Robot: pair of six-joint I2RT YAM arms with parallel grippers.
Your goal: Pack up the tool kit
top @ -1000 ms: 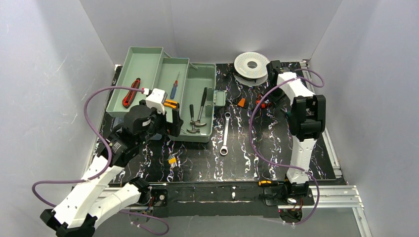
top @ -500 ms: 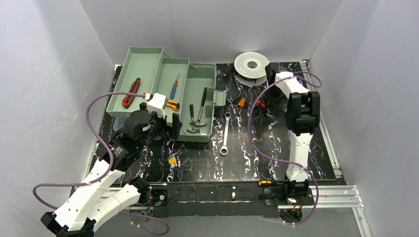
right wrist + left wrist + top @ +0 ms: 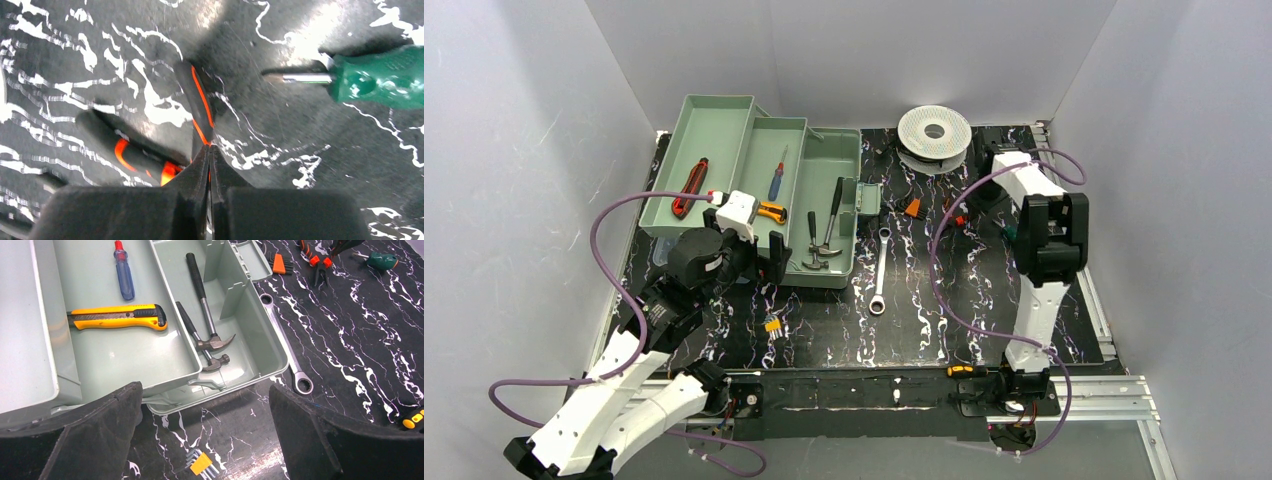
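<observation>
The green toolbox (image 3: 828, 150) lies open at the back left, with two hammers (image 3: 202, 300), a yellow utility knife (image 3: 117, 317), a blue screwdriver (image 3: 124, 275) and a red knife (image 3: 689, 187) inside. My left gripper (image 3: 205, 390) hangs open just in front of the box (image 3: 245, 362), above a yellow hex key set (image 3: 202, 463). My right gripper (image 3: 209, 152) is shut, its tips down on the orange-and-black pliers (image 3: 200, 110) where the handles meet. Whether it pinches them does not show. A green screwdriver (image 3: 385, 77) lies beside them.
A long wrench (image 3: 880, 270) lies on the black marbled mat right of the box. An orange hex key set (image 3: 912, 208) sits near the pliers (image 3: 954, 210). A white spool (image 3: 934, 135) stands at the back. Grey walls enclose the table.
My right gripper has closed from partly open to shut over the pliers, and its arm shifted slightly. My left arm drew back a little from the box, still open.
</observation>
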